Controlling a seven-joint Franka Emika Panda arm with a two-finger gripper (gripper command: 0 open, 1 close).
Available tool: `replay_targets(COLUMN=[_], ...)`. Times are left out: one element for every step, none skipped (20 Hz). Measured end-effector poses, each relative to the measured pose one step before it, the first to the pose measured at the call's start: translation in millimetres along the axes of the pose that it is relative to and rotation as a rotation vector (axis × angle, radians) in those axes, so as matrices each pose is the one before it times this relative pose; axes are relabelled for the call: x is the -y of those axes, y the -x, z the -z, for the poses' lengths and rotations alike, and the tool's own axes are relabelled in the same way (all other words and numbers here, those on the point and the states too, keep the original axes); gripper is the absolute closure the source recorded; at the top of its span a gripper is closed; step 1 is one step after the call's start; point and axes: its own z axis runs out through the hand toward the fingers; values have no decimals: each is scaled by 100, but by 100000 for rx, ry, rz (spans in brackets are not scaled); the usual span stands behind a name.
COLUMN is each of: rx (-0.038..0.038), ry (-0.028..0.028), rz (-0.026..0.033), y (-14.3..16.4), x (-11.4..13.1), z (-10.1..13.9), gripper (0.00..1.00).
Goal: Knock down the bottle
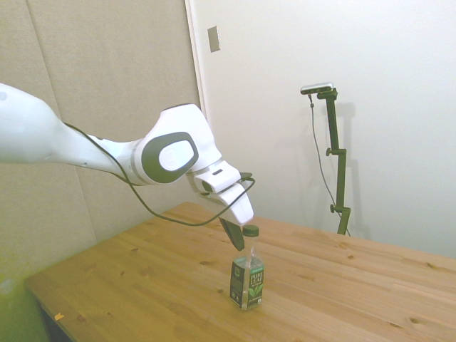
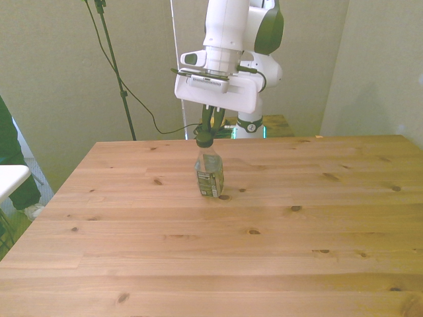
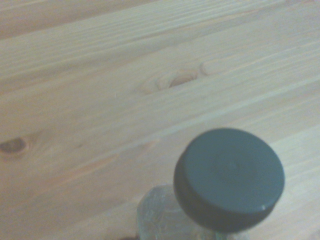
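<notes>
While upright, cap up, bottle (image 1: 247, 276) on table (image 2: 297, 251) | tool (image 1: 235, 241) beside neck | fingers seemingly together, unclear

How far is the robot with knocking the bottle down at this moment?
Done: the end effector has been brought next to the neck of the bottle, just below its green cap. In hand: it sits at the bottle's top, seemingly ready to push; contact cannot be confirmed. Left: the knock itself, since the bottle stands upright on the table.
</notes>
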Motion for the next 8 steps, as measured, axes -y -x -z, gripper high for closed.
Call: replay_targets(rx=[-86, -219, -59, -95, -290, -447, -540, -599], ry=[-64, -297, -47, -49, -275, -406, -577, -890], rz=[-1114, -1241, -732, -686, -730, -487, -244, -270], y=[-378, -321, -207, -135, -149, -197, -195, -166], x=[862, 1029, 954, 939, 857, 668, 574, 451], z=[-694, -688, -629, -569, -470, -383, -305, -204], gripper=[100, 100, 100, 100, 100, 100, 100, 100])
